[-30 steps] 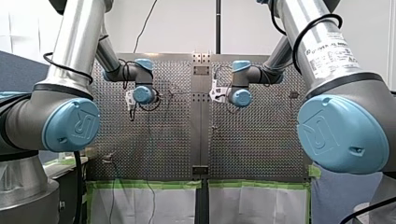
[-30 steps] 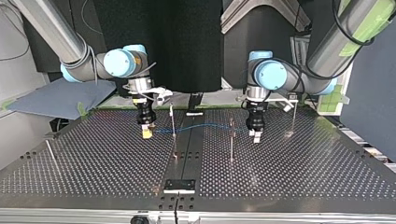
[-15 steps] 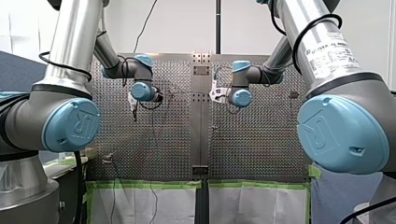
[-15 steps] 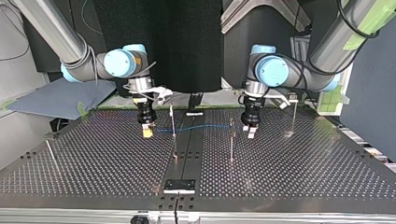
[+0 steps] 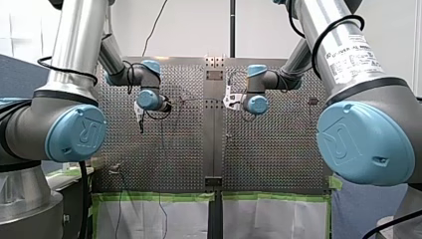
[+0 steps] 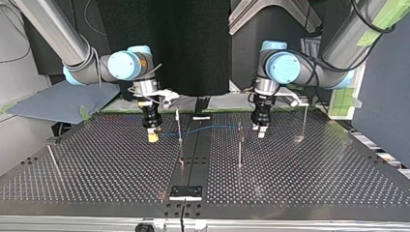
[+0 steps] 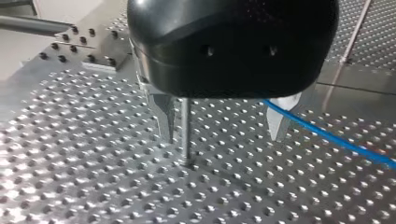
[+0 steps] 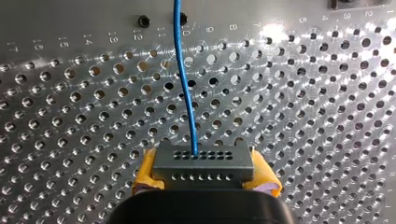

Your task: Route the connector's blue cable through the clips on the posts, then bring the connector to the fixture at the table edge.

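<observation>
In the top view my right gripper [image 6: 152, 137] hangs at the left, its yellow pads shut on the dark grey connector [image 8: 201, 161]. The blue cable [image 6: 208, 128] runs from the connector past a thin post [image 6: 179, 126] toward my left gripper [image 6: 261, 131]. That gripper hovers low over the table, open. In the left wrist view a thin post [image 7: 186, 130] stands between its metal fingers [image 7: 163, 116], and the blue cable [image 7: 327, 137] passes close beside the other finger. In the right wrist view the cable [image 8: 184, 79] leads straight ahead from the connector.
A taller post [image 6: 239, 145] stands near the middle of the perforated table [image 6: 309, 179]. Further posts rise at the top view's right [image 6: 304, 121] and left [image 6: 51, 157]. A black fixture [image 6: 186, 192] sits at the near table edge.
In the top view my left gripper has shifted left and away from the camera, closer to the cable's end. My right gripper and the connector have stayed still.
</observation>
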Available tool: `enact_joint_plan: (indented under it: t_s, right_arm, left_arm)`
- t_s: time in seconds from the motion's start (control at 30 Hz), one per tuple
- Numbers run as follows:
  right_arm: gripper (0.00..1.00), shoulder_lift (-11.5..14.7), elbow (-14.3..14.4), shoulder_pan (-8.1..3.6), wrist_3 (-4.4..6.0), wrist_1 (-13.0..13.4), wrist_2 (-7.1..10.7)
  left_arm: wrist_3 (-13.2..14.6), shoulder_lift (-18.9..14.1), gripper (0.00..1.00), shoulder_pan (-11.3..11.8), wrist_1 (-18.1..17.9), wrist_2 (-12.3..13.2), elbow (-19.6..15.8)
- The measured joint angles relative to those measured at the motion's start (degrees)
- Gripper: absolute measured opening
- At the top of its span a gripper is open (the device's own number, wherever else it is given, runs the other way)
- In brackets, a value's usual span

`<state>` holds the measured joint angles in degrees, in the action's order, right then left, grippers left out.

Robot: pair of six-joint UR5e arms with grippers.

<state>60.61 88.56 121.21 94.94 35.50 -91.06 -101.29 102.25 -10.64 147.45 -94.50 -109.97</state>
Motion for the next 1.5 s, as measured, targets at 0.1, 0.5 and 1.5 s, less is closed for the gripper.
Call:
enact_joint_plan:
  t_s: [0.1,0.5,1.5]
  right_arm:
    - [0.00,0.00,0.00,0.03,0.00,-0.05,0.00]
    - [0.00,0.00,0.00,0.04,-0.09,-0.18,0.00]
    - [0.00,0.00,0.00,0.04,-0.13,-0.51,0.00]
  left_arm:
    - [-0.53,-0.72,0.98,-0.24,0.01,0.33,-0.01]
    - [-2.79,-1.12,0.98,-0.98,-0.07,3.41,-1.00]
    - [-7.57,-3.58,0.98,-1.15,2.17,5.46,-2.24]
